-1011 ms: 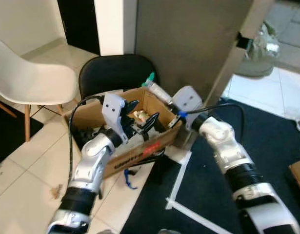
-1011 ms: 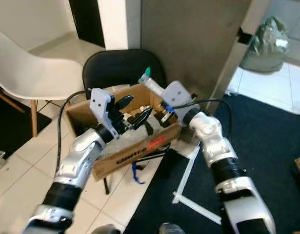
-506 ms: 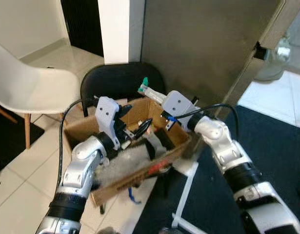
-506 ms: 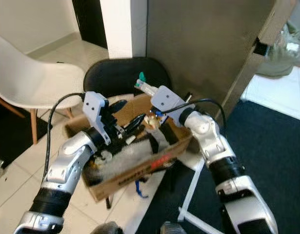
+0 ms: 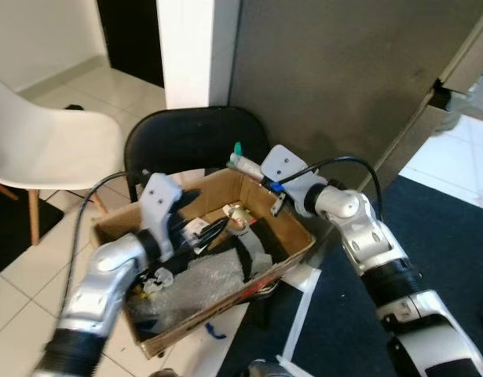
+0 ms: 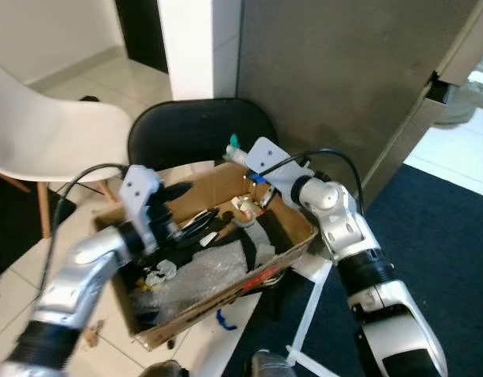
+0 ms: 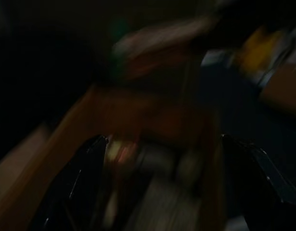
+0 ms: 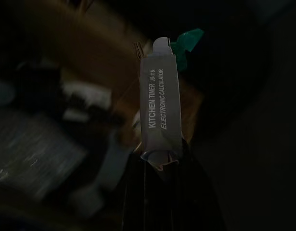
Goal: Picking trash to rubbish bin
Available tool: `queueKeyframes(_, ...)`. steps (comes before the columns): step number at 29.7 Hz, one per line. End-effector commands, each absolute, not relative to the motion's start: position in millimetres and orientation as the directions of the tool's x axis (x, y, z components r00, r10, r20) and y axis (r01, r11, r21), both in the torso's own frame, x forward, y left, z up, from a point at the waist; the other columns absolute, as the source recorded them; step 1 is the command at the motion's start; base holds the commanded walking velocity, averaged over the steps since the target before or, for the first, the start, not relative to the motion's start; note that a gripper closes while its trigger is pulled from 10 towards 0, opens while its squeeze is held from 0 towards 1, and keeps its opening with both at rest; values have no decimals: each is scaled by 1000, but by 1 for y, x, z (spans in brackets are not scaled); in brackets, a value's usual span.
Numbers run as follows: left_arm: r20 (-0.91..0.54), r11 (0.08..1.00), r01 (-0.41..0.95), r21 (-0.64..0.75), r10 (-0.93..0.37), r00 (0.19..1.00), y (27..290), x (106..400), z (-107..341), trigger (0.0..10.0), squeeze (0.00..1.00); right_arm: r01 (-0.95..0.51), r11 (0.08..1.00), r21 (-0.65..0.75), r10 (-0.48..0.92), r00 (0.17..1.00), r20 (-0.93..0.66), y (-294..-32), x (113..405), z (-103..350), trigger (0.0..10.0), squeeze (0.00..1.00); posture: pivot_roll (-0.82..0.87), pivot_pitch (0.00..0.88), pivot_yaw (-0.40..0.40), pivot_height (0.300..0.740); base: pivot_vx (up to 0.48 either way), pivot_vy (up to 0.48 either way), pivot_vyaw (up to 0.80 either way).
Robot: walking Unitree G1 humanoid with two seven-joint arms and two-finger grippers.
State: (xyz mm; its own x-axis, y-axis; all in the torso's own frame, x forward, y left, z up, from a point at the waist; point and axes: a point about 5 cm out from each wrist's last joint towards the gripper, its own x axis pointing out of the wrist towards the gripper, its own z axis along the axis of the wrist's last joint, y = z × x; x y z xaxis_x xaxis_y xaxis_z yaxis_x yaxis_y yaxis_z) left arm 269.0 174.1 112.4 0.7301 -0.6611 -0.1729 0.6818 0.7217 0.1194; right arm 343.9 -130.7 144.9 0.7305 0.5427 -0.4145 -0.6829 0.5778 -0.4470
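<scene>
My right gripper (image 5: 253, 166) is clamped on a flat white packet (image 8: 160, 103) printed "KITCHEN TIMER", with a green tab at its far end. In the left eye view, I hold it at frame centre, above the far rim of the cardboard box (image 5: 292, 236). My left gripper (image 5: 200, 228) sits left of centre, reaching into the box; its two fingers stand spread, with nothing visibly between them.

Largest item: the grey panel (image 5: 343, 71) fills the upper right. Next, the white chair (image 5: 45, 149) at the left edge. Next, the black chair (image 5: 190, 141) at upper centre, directly behind the box. The box occupies lower centre and serves as the bin. Inside it: bubble wrap (image 5: 206, 275), a black strap (image 5: 245, 251), and small white scraps (image 5: 159, 279).

Status, in my judgement: several items are already binned. The packet is carried but not released. Remaining step: move the packet over the box opening and let go. The left wrist view is too dark and blurred to read.
</scene>
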Motion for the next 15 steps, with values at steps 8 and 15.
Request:
queueKeyframes(8,-365,699,697,160,-614,700,197,255,97,10000,0,-684,587,-433,499,727,-471,-129,342,150,10000,0,-9,0,-80,740,0,0,0)
queueKeyframes(15,-367,700,695,163,-612,701,197,255,99,10000,0,-691,638,-339,535,715,-450,-121,340,154,10000,55,-8,0,-82,740,0,0,0)
